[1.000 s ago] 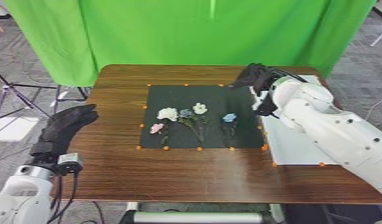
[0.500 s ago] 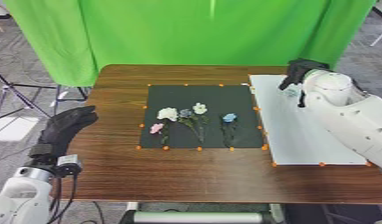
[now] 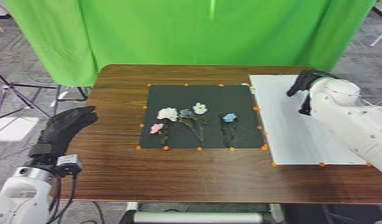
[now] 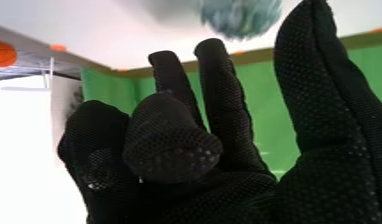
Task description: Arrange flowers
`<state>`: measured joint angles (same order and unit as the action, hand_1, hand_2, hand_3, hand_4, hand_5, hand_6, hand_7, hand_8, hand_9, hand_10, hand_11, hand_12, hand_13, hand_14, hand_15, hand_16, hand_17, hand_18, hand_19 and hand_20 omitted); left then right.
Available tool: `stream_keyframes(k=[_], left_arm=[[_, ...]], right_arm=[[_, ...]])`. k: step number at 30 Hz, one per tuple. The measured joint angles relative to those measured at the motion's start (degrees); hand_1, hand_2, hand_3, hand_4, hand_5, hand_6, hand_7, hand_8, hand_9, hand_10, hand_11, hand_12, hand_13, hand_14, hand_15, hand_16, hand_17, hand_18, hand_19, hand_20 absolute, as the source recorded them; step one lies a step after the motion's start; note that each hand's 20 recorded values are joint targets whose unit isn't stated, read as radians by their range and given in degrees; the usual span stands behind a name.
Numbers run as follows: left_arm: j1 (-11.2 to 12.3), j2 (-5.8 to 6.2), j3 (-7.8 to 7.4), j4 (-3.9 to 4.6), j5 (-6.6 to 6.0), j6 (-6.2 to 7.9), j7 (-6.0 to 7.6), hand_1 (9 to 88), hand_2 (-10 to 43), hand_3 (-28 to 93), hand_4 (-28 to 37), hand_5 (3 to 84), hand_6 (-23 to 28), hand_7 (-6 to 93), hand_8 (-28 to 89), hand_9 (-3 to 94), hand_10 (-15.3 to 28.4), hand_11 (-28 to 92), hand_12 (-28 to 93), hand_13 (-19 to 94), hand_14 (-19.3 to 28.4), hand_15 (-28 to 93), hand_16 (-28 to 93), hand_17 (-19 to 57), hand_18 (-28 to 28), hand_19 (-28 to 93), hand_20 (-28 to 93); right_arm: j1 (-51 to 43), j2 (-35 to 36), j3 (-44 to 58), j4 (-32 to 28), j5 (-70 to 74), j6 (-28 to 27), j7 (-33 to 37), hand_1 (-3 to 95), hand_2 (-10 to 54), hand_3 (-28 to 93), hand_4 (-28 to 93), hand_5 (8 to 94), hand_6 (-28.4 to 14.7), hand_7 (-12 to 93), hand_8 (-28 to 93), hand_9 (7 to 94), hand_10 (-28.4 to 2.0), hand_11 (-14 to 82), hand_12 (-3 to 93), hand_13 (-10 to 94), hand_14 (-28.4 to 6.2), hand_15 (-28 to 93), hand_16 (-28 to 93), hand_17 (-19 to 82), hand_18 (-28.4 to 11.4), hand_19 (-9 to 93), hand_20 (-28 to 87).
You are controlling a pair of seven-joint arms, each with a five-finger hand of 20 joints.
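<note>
Over the far part of the white board [image 3: 285, 131], my right hand [image 3: 310, 82] is open, its fingers loosely extended. In the right wrist view a pale blue-green flower head [image 4: 241, 17] lies on the board beyond my right hand [image 4: 205, 185], apart from its fingers. A white flower [image 3: 168, 114], a pink flower [image 3: 156, 128], a grey-blue flower [image 3: 186, 113], a smaller white flower [image 3: 200, 108] and a blue flower [image 3: 229, 118] lie with their stems on the dark mat [image 3: 176, 94]. My left hand [image 3: 65, 128] is open at the table's left edge, palm empty.
Orange markers edge the mat [image 3: 200, 148] and the board [image 3: 322, 164]. The brown table [image 3: 205, 175] extends in front of both. A green curtain [image 3: 205, 35] hangs behind the table, and a tripod [image 3: 26, 97] stands to the left.
My right hand has moved right, from beside the mat's far right corner to over the white board. The left hand and the flowers on the mat have stayed put.
</note>
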<state>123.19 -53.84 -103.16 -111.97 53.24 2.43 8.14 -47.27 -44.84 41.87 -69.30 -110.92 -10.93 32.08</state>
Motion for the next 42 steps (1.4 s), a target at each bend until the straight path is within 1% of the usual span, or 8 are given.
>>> stream_keyframes(k=[4,6,8,15,18,23,29,42], left_arm=[[-0.1,0.00,0.07,0.04,0.00,-0.27,-0.08,30.9,-5.3,63,-13.8,45.0,2.5,20.3,-8,44.8,12.9,24,16,35,16.9,17,5,0.6,12.7,6,14],[-0.3,0.00,0.17,0.08,0.00,-0.43,-0.14,31.0,-5.2,63,-13.9,45.1,1.9,20.4,-8,44.8,12.9,24,16,35,16.9,17,5,0.6,12.7,6,14],[-0.4,0.00,0.21,0.09,0.00,-0.51,-0.20,31.1,-5.2,63,-13.8,45.2,1.7,20.4,-8,44.8,12.9,25,16,35,16.9,17,5,0.6,12.7,6,14],[-0.3,-0.07,-0.03,0.03,0.01,-0.50,-0.16,31.0,-5.1,63,-13.7,45.1,2.1,20.1,-8,44.8,12.9,24,16,35,16.9,16,5,0.5,12.8,6,14],[-0.2,-0.18,-0.11,0.02,0.01,-0.49,-0.15,31.1,-5.1,63,-13.7,45.0,2.4,19.9,-8,44.8,12.9,24,16,35,17.0,17,5,0.5,12.8,6,14],[-0.1,-0.22,-0.11,0.00,0.01,-0.50,-0.20,31.0,-5.2,63,-13.6,44.9,2.7,19.9,-8,44.8,13.0,24,16,35,16.9,17,5,0.6,12.8,6,14],[0.8,-0.22,-0.95,-0.47,0.00,-0.48,-0.33,30.9,-5.2,63,-13.7,45.0,2.7,20.0,-8,44.8,13.0,24,16,35,16.9,17,5,0.5,12.8,6,14],[1.2,-0.22,-1.12,-0.66,0.01,-0.49,-0.53,31.0,-5.2,63,-13.6,44.9,2.9,19.9,-8,44.8,13.0,24,16,35,17.0,16,5,0.5,12.8,6,14]], right_arm=[[-0.6,-0.7,-0.2,0.2,-0.3,0.3,-0.4,41.3,-9.5,61,-20,55.3,2.2,13,-7,56.1,-12.0,7.5,12.4,90,-0.2,71,27,65,-16.2,93,67],[-1.0,-1.1,-0.1,0.4,-0.4,1.1,-0.6,46.0,-9.5,63,-22,60.9,3.7,16,-9,62.9,-10.9,8.9,13.0,92,0.4,71,26,66,-15.6,93,67],[-1.5,-1.4,-0.4,0.7,-0.4,3.5,-0.8,53.4,-9.5,58,-22,67.1,3.8,18,1,70.8,-10.2,10.3,14.8,93,0.9,70,26,68,-15.1,93,67],[-1.9,-0.9,-8.8,2.3,-2.1,26.8,-2.5,62.2,-9.5,54,-21,80.3,3.4,20,8,88.4,-9.5,4.3,32.1,94,1.4,74,24,70,-14.9,93,69],[-2.3,-0.5,-9.2,1.8,-2.0,30.7,-3.1,62.5,-9.5,55,-21,81.1,2.9,20,8,89.1,-10.1,4.2,32.8,94,1.4,74,24,70,-14.8,93,69],[-4.0,3.2,-6.4,-6.7,0.5,29.8,-2.4,62.9,-9.5,54,-20,81.9,2.6,20,8,89.4,-10.4,3.8,33.3,94,1.5,74,24,70,-14.9,93,69],[-6.0,10.7,-4.1,-20.6,4.0,22.1,-1.8,63.0,-9.5,54,-20,82.2,2.5,19,8,89.4,-10.7,3.5,33.4,94,1.5,74,24,70,-14.8,93,69],[-7.1,16.0,-9.8,-32.8,6.2,18.1,-6.0,62.8,-9.5,54,-19,82.2,2.4,19,8,89.2,-10.7,3.3,33.0,94,1.8,74,24,71,-14.6,93,69]])
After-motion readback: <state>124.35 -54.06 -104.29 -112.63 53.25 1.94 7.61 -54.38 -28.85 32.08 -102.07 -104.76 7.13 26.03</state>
